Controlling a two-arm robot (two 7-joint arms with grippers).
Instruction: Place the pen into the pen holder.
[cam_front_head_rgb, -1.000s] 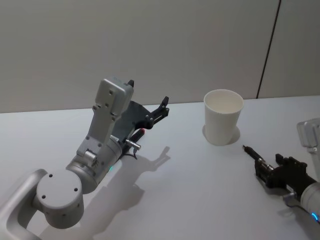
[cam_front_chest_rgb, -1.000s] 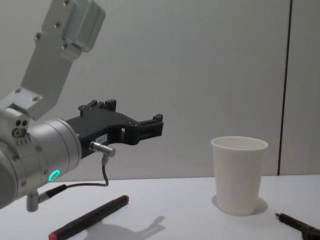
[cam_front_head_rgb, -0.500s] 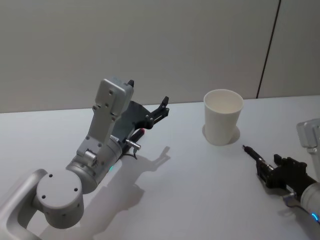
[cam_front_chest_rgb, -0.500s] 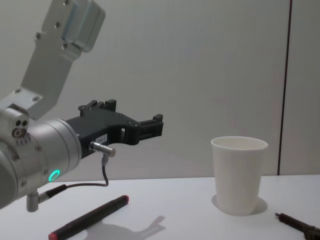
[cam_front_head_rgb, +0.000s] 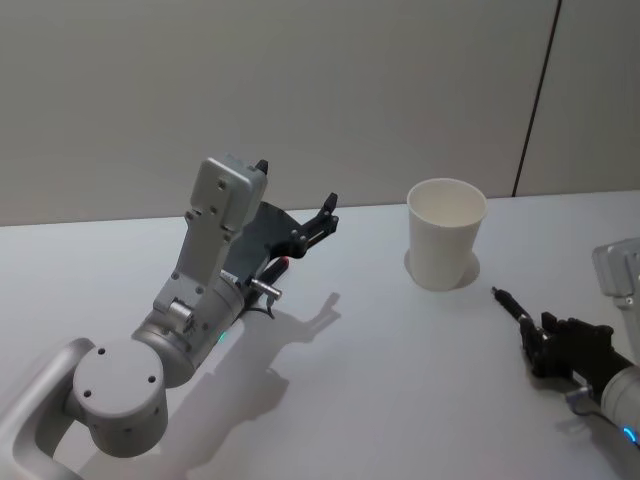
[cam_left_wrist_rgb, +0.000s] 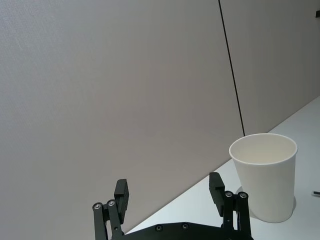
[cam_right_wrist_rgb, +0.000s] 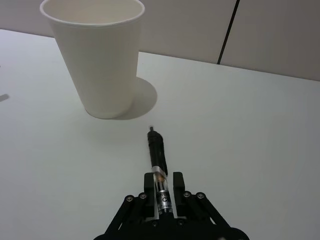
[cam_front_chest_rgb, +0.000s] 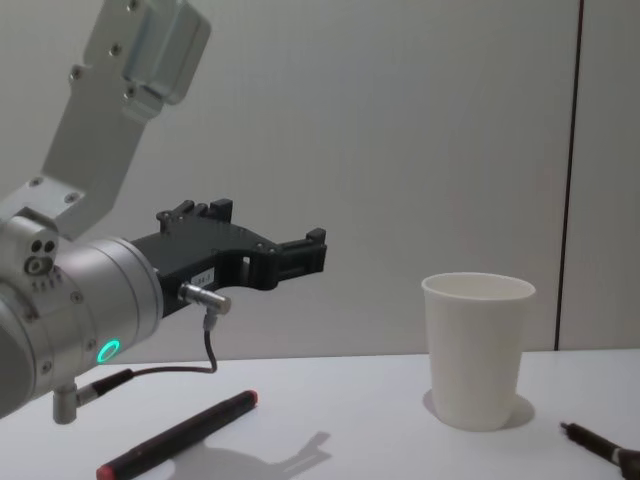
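Note:
The pen holder is a plain white paper cup (cam_front_head_rgb: 446, 235) standing upright at the table's far right (cam_front_chest_rgb: 478, 350). My right gripper (cam_right_wrist_rgb: 162, 184) is closing around a black pen (cam_right_wrist_rgb: 155, 150) lying on the table. The pen's tip points at the cup (cam_right_wrist_rgb: 97, 60) and stops a short way in front of it. In the head view that gripper (cam_front_head_rgb: 548, 342) is at the near right, with the pen (cam_front_head_rgb: 508, 305) sticking out toward the cup. My left gripper (cam_left_wrist_rgb: 168, 186) hangs open and empty above the table's left side, facing the cup (cam_left_wrist_rgb: 265, 177).
A second pen (cam_front_chest_rgb: 180, 435), black with red ends, lies flat on the table below my left arm (cam_front_head_rgb: 200, 300). A grey wall stands just behind the table's far edge. Bare white tabletop (cam_front_head_rgb: 400, 370) lies between the two arms.
My right gripper has closed further around the pen, and the pen's tip sits a little farther from the cup. The left arm has not moved.

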